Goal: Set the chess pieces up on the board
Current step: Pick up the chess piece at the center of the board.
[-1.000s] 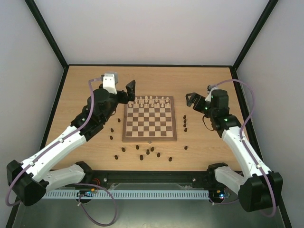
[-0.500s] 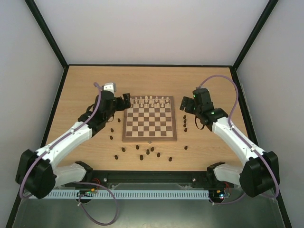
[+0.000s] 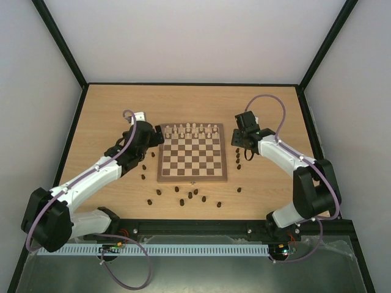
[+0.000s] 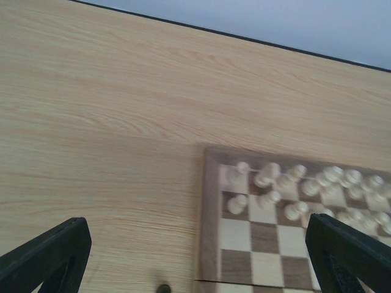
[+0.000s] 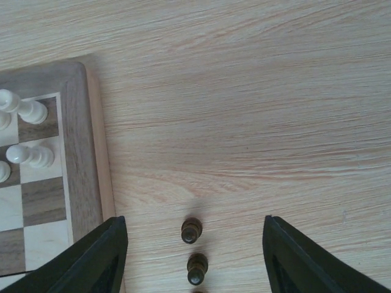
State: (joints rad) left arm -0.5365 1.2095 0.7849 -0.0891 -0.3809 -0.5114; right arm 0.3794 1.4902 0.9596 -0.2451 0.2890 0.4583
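On the table (image 3: 110,116) the board (image 3: 192,179) sits roughly in the middle. The cream-white pieces (image 3: 194,129) are crowded along its far edge, and the left wrist cam shows them in two rows.

The dark chess pieces (image 3: 189,196) I can spot are all off the board, lying on the bare wood. There's a loose scatter along the board's near edge, a few off its left side, and a short column just off its right side.

The left hand (image 3: 159,132) is just beside the board's far-left corner. Its wrist cam has both black fingers (image 4: 52,253) poking in at the bottom corners, spread wide with nothing between them but table and the corner of the board, so it's released. One dark piece peeks in at the very bottom edge of that view, cut off.

The right hand (image 3: 240,143) is near the board's far-right corner, over the top end of that right-side column. It's released too. Its fingers (image 5: 98,253) are well apart, and two dark pieces stand on the table in the gap, one behind the other, touching neither finger. The board's border runs along the left of that view, just beside the left finger.
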